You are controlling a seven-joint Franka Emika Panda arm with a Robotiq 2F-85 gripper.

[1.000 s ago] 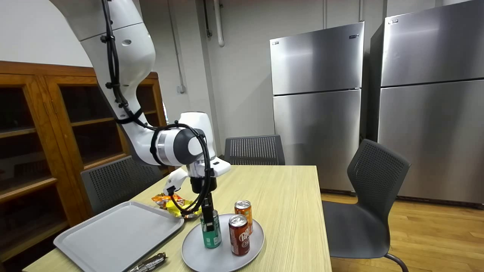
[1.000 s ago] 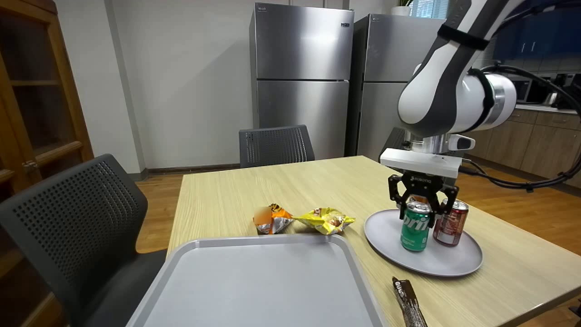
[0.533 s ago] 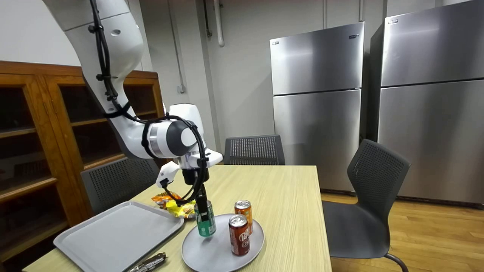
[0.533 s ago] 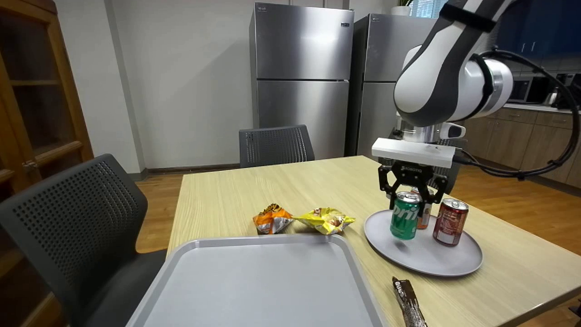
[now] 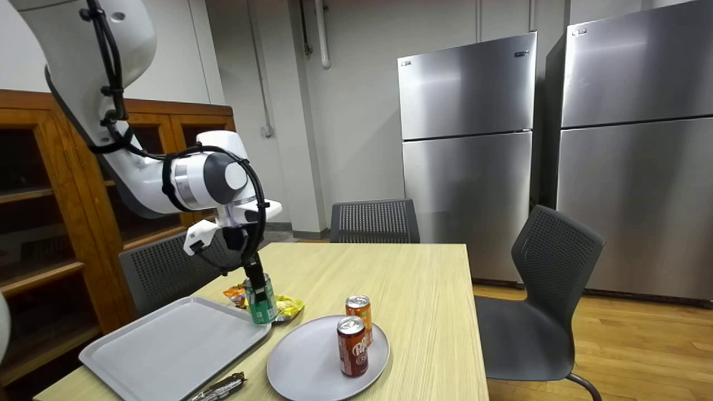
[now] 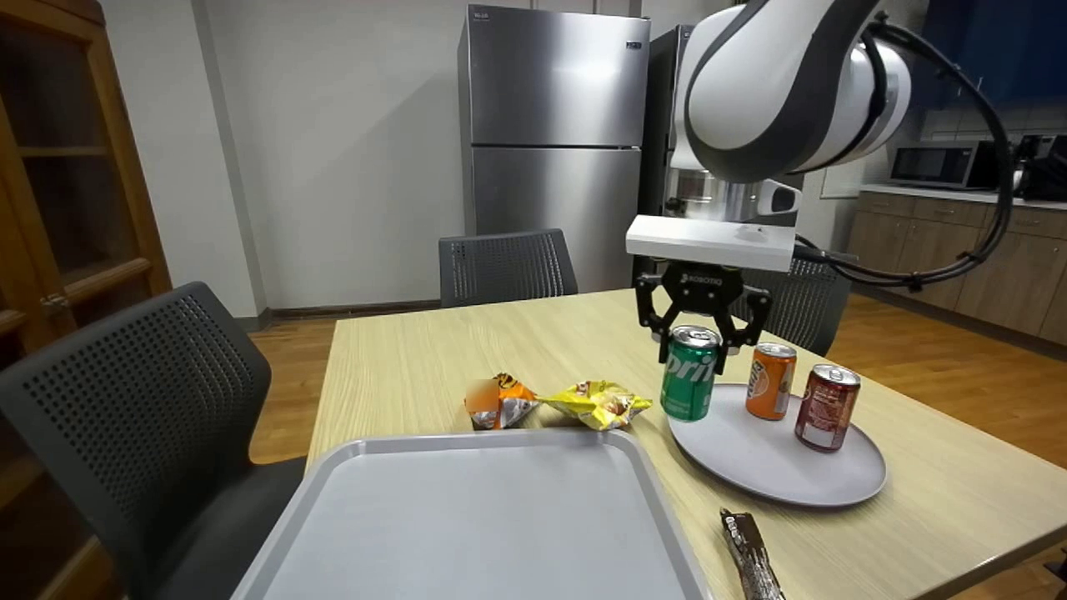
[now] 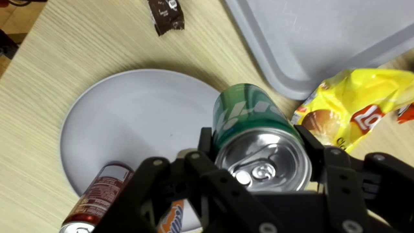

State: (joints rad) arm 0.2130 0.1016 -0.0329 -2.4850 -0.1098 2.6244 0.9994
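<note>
I pinch a smooth metal Sprite can (image 6: 688, 396) in my hand (image 6: 693, 360), raised above the wood-grained surface (image 6: 433, 358): green, white lettering partly showing, long axis near vertical, ring-pull lid up. Lower, a round plate (image 7: 142, 103) lies to one side of my hand, a crinkled yellow bag (image 7: 365, 84) and rimmed tray (image 7: 323, 32) to the other.

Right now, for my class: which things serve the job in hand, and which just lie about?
In use:
gripper
green can, held
tray, likely for the can

Ungripped, perhaps just lying about:
orange can
dark red can
plate
yellow packet
orange packet
brown packet
</note>
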